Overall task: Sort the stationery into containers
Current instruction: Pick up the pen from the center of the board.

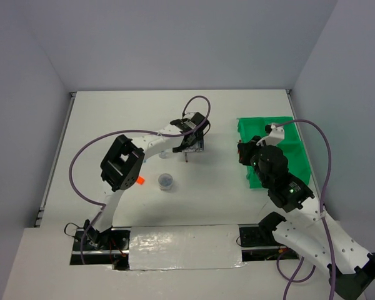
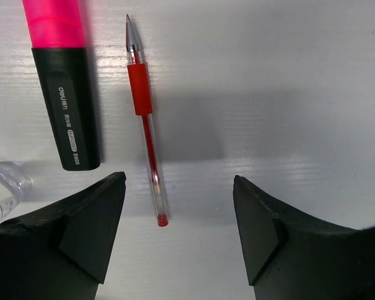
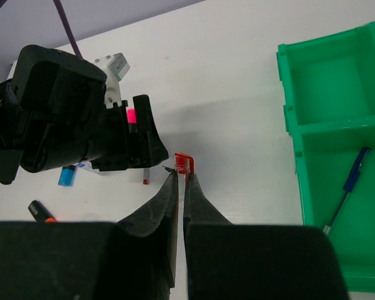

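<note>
White tabletop (image 1: 112,119), plain grey walls, nothing else in the room to note

Left hand (image 2: 179,181) is released, jaws wide apart, hanging low over the red pen (image 2: 144,106) near the middle of the tabletop. The pen lies flat between the two fingers, off-centre and closer to the left one. Its long axis runs straight away from the wrist, tip pointing ahead, so the jaws would close across the barrel, which is what a pinch needs

Pink highlighter (image 2: 65,94) lies parallel just beside the pen, ahead of the left finger. A clear bottle (image 2: 3,190) sits just outside that finger. My guess is the left finger could catch the highlighter if the hand goes any further forward

Right hand (image 3: 182,176) is clenched, parked between the left hand and the green tray (image 3: 287,119). A small red piece (image 3: 183,161) shows at its fingertips, and I can't tell if it's gripped. The tray sits along the right edge toward the far corner, with a blue pen (image 3: 350,178) already in one compartment

The left arm is clearly the one for the red pen, and it's a carry rightward to the tray afterwards
</note>
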Robot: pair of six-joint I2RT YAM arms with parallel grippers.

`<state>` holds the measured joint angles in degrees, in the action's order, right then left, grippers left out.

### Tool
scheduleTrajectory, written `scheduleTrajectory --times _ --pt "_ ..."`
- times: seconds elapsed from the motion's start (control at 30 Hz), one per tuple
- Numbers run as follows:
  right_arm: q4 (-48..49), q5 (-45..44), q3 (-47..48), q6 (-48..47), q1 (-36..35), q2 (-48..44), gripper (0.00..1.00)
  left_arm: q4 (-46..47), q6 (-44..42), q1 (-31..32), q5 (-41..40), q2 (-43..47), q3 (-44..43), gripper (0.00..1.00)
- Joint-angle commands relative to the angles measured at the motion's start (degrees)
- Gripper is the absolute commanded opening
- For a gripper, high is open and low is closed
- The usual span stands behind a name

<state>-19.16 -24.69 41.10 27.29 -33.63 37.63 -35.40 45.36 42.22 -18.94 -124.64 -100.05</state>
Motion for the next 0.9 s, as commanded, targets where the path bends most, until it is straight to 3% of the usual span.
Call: scheduleTrajectory --times 0.0,0.27,0.3,0.4,0.43,0.5,0.63,0.7,0.77,0.87 --pt "3.2 1.2 -0.1 -1.2 0.4 -1.0 0.00 0.6 0.3 -0.7 0.0 -1.7 -1.4 0.81" --pt "3.3 1.9 -0.5 -0.8 0.3 -1.6 0.00 1.6 1.1 -0.9 0.6 -3.3 0.1 0.69" --pt "3.4 2.0 -0.6 -0.8 0.3 -1.8 0.00 1.7 1.0 -0.9 0.6 -3.3 0.4 0.56" --pt "3.3 2.2 -0.8 -0.7 0.2 -2.1 0.00 2.1 1.2 -1.1 1.7 -3.7 0.6 0.36" --pt "3.3 2.2 -0.7 -0.7 0.3 -2.3 0.00 1.9 1.5 -1.1 1.8 -3.8 0.7 0.15" --pt "3.2 2.4 -0.6 -0.9 0.3 -2.8 0.00 2.3 1.5 -1.0 2.7 -3.8 1.5 0.00" --pt "3.2 4.1 -0.7 -1.4 1.8 -3.8 0.00 4.3 0.3 -0.6 5.4 -2.1 4.0 0.00" --pt "3.4 9.3 -1.0 -0.5 5.0 -2.7 0.00 7.9 -1.5 0.0 7.8 1.5 6.9 0.00" --pt "5.5 15.3 -2.9 0.7 12.2 -1.9 0.00 11.7 -3.1 1.9 8.7 7.9 11.2 0.00" --pt "10.2 20.8 -6.6 4.0 15.8 -2.6 0.00 18.9 -6.7 5.1 7.7 17.4 17.4 0.00"
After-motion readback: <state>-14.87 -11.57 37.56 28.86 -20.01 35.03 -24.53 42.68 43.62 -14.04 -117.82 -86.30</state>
